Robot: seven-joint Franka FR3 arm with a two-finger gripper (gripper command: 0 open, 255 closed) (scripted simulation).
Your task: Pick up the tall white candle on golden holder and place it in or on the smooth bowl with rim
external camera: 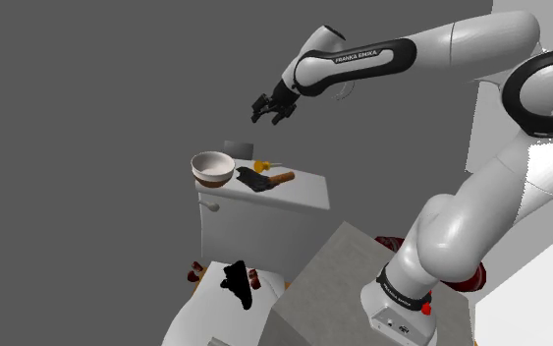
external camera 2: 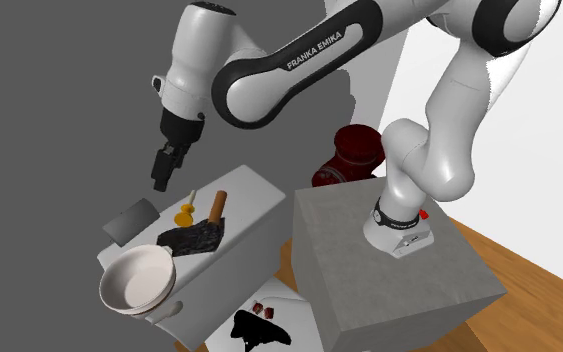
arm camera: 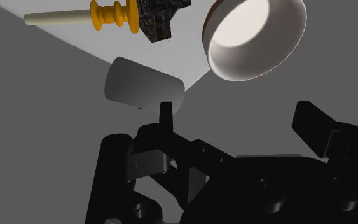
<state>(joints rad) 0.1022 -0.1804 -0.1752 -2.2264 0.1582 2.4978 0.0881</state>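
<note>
Candle (arm camera: pixel 82 17), cream with a ribbed golden holder, lies on its side on the white toilet cistern lid (external camera: pixel 302 192). It sits between a grey cylinder (arm camera: pixel 142 86), also tipped over, and a dark rough lump (external camera 2: pixel 201 238) with a wooden handle. The holder is just beside that lump. The bowl (external camera 2: pixel 139 280), white inside with a brown outer wall and a plain rim, stands upright at the end of the lid nearest the second exterior view's camera, apart from the candle. The black end effector (external camera: pixel 272 108) hangs in the air above the lid. Its fingers are spread apart, holding nothing and touching none of the things below.
</note>
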